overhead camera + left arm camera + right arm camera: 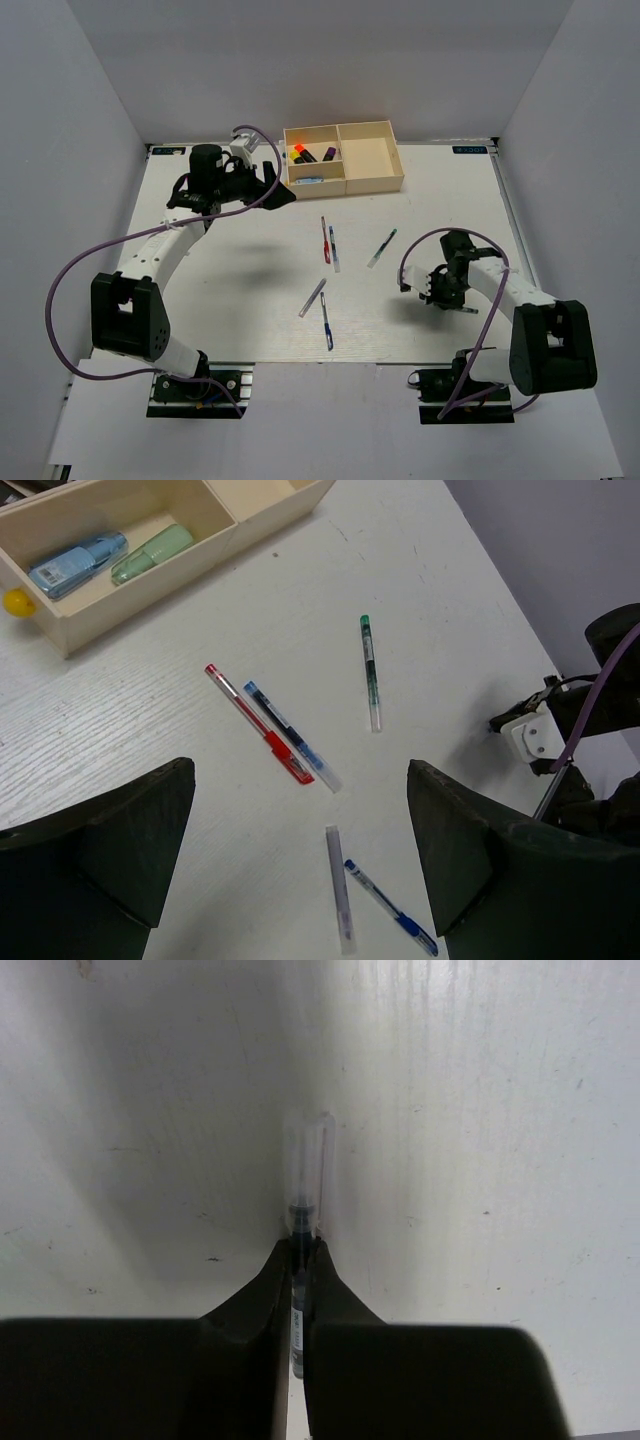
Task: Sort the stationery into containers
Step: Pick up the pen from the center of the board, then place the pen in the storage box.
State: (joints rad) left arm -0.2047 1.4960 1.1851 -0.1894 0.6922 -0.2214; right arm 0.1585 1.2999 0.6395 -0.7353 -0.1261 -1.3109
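The cream tray (374, 184) stands at the back centre. Its small compartments hold highlighters (303, 153) and pale blue and green oblong pieces (77, 563). Loose on the table lie a red pen (325, 236), a dark blue pen (334, 250), a green pen (382, 247), a grey pen (312, 298) and a blue pen (327, 322). They also show in the left wrist view, among them the red pen (258, 723) and the green pen (370, 672). My left gripper (280, 188) hovers open and empty left of the tray. My right gripper (299, 1250) is shut on a black pen (305, 1175) with a clear cap, low over the table at the right (437, 292).
White walls close in the table on three sides. Purple cables (70, 270) loop from both arms. My right arm (600, 780) shows at the right edge of the left wrist view. The tray's large compartment (372, 150) looks empty.
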